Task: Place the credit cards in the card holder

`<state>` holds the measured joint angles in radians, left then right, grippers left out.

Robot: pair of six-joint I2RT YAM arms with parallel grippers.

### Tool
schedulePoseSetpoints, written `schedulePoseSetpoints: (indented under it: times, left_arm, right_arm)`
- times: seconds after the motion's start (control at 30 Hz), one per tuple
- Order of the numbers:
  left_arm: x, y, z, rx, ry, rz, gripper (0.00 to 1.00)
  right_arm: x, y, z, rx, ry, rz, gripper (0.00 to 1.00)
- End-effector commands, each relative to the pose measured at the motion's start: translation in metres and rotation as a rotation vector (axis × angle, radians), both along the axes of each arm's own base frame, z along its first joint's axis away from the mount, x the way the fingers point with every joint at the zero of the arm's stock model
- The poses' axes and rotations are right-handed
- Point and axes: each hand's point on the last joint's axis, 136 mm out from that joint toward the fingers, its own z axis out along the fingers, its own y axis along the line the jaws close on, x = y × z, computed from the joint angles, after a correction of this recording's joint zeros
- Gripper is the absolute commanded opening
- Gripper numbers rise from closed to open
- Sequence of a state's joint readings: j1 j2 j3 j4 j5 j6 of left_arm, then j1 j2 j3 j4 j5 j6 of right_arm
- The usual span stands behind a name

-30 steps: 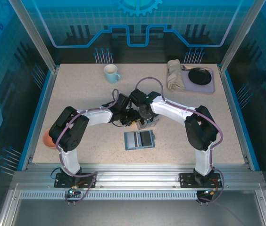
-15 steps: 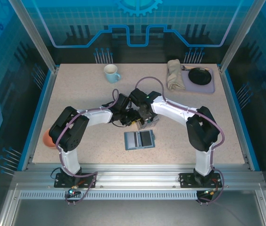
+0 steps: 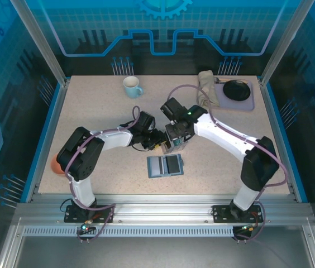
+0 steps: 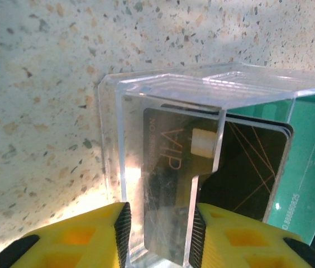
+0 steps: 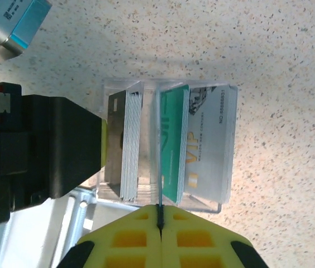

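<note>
1. Left gripper (image 4: 160, 237) of mine sat part-spread over the near end of the clear rack (image 4: 163, 89). One pad was on each side of its wall, and it looked to be pinching it. It had eased slightly wider over the last second without leaving its place.
2. A dark card (image 4: 247, 167) stood upright just behind that wall, inside the rack.
3. My holder (image 3: 165, 166) lay open and flat on the table (image 3: 90, 111), just on my side of the rack and apart from it, where it had been a second before. From above I could not tell whether its slots held any card.
4. To the right of the dark stack, the next compartment held the green card (image 5: 173, 139) with pale cards (image 5: 208, 145) against it, all on edge.
5. My right gripper (image 5: 160, 215) had closed over that second and now had its fingers pressed together. The thin edge in line with their seam was the rack's clear divider, so I judged I was pinching nothing, well above the rack. That arm's elbow had also swung out to the right.
6. I judged no card grasped, and the green card was still in the rack. A straight pull could drag the rack up with it, so my loosened left hold was the worry.
</note>
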<state>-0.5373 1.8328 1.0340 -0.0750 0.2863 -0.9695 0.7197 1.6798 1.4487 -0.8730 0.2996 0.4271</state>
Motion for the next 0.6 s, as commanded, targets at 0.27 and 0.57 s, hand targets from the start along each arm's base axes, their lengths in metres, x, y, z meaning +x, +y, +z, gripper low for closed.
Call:
schedulePoseSetpoints:
  times: [0.27,0.57]
  left_arm:
    - [-0.027,0.023,0.049,0.007,-0.062,-0.015,0.46]
    - [-0.09,0.061,0.029,0.039,-0.001,0.023,0.56]
  right_arm:
    - [-0.06,-0.005,0.013,0.413,0.091,-0.086,0.0]
    - [-0.097,-0.002,-0.041,0.407,0.177,-0.143,0.0]
